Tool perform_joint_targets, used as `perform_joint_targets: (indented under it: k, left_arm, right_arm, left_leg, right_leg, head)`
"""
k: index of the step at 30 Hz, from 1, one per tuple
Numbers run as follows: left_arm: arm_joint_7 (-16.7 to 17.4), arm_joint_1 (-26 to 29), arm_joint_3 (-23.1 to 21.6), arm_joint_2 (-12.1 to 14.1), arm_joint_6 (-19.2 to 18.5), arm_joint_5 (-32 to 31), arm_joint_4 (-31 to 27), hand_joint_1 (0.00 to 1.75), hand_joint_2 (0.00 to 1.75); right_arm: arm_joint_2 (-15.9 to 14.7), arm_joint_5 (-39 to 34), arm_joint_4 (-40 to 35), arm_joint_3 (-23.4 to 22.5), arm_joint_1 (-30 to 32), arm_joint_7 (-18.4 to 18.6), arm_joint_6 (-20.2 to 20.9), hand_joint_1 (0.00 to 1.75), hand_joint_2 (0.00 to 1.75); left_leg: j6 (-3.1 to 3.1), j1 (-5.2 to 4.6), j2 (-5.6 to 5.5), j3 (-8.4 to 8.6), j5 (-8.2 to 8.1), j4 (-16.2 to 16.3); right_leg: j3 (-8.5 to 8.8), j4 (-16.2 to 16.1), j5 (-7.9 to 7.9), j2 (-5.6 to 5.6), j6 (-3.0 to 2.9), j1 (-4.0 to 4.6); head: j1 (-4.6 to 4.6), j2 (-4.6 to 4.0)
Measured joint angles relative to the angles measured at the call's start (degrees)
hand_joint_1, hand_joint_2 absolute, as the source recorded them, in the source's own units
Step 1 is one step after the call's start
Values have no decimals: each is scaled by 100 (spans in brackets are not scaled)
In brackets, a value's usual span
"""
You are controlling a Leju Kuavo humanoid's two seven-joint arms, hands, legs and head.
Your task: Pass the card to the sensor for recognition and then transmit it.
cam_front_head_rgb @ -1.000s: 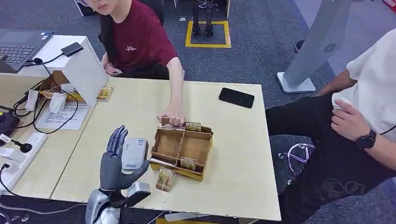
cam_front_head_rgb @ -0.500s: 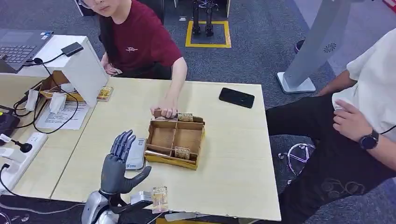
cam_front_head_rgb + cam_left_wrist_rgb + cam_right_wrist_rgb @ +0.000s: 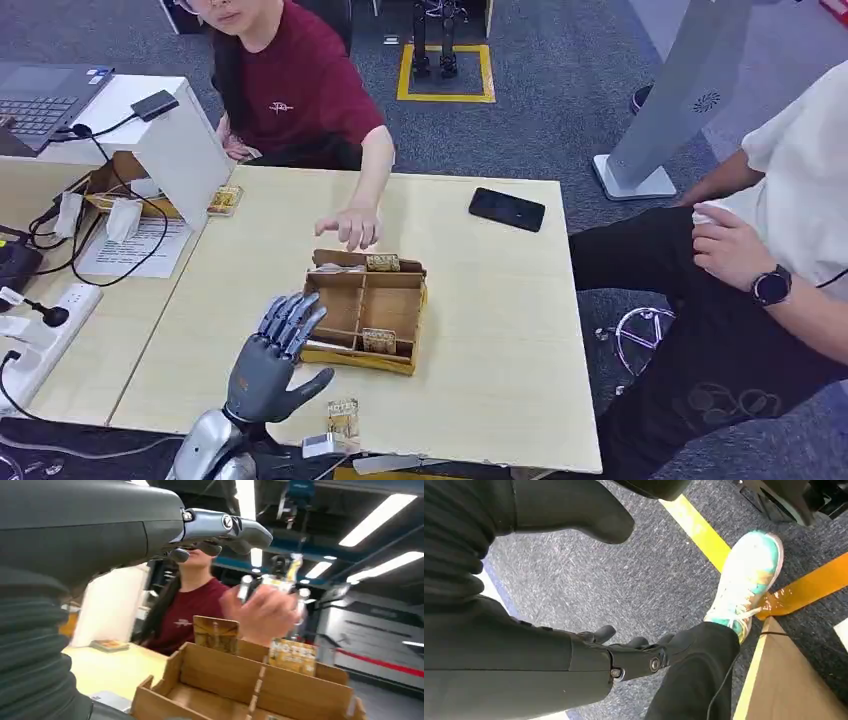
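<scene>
The left hand point(image 3: 270, 365) is raised over the table's point(image 3: 500, 330) near edge, fingers spread, holding nothing. One card point(image 3: 343, 418) lies beside it; two more stand in the wooden box point(image 3: 365, 310). The person's hand point(image 3: 350, 228) has let go of the box. The right hand point(image 3: 624, 655) hangs over carpet, empty, its fingers loosely bent.

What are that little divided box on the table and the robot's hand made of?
The box looks like thin unpainted wood or plywood: pale brown, matte, with slotted tab joints plain in the left wrist view. The left hand looks like dark grey moulded plastic or coated metal, which one I cannot tell, with a dull sheen. The table looks like pale wood-grain laminate.
</scene>
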Motion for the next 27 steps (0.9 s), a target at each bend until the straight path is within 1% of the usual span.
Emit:
perform_joint_targets:
  k: [8,11,15,17,20,24,27]
  left_arm:
    - [35,-34,0,28,0,-70,4,0,175]
    - [311,-183,0,70,0,-260,66,0,175]
    - [570,-452,15,138,0,-624,194,0,175]
    - [662,-544,103,151,2,-910,278,0,175]
    - [675,-597,268,166,2,-1130,387,0,175]
    - [658,-609,459,164,2,-1204,490,0,175]
    - [730,-613,537,151,2,-1331,538,0,175]
  right_arm:
    - [0,24,0,0,-3,0,-2,0,175]
    - [0,79,0,0,-14,0,20,0,175]
    - [4,146,0,0,-33,0,28,0,175]
    - [4,166,0,0,-28,0,33,0,175]
    - [7,201,0,-2,-27,0,33,0,175]
    - [7,212,0,-13,-27,0,35,0,175]
    - [7,227,0,-22,-27,0,74,0,175]
  left_leg:
    - [0,0,0,0,0,0]
    - [0,0,-2,-2,1,0]
    - [-2,0,0,0,2,0]
    - [-3,1,-1,-1,6,0]
    - [-3,1,0,-1,6,0]
    - [-3,1,1,-3,5,0]
    - [-3,0,1,-3,5,0]
  right_leg:
    - [-1,0,0,0,0,0]
    - [-1,0,0,-3,0,0]
    - [1,0,3,-1,-1,0]
    - [0,1,3,-2,-1,0]
    - [-1,1,3,0,-1,0]
    - [-4,1,3,1,-1,0]
    - [-4,1,3,1,-1,0]
  head:
    - [0,0]
    - [0,0]
    - [0,0]
    - [0,0]
    - [0,2]
    - [0,2]
    - [0,2]
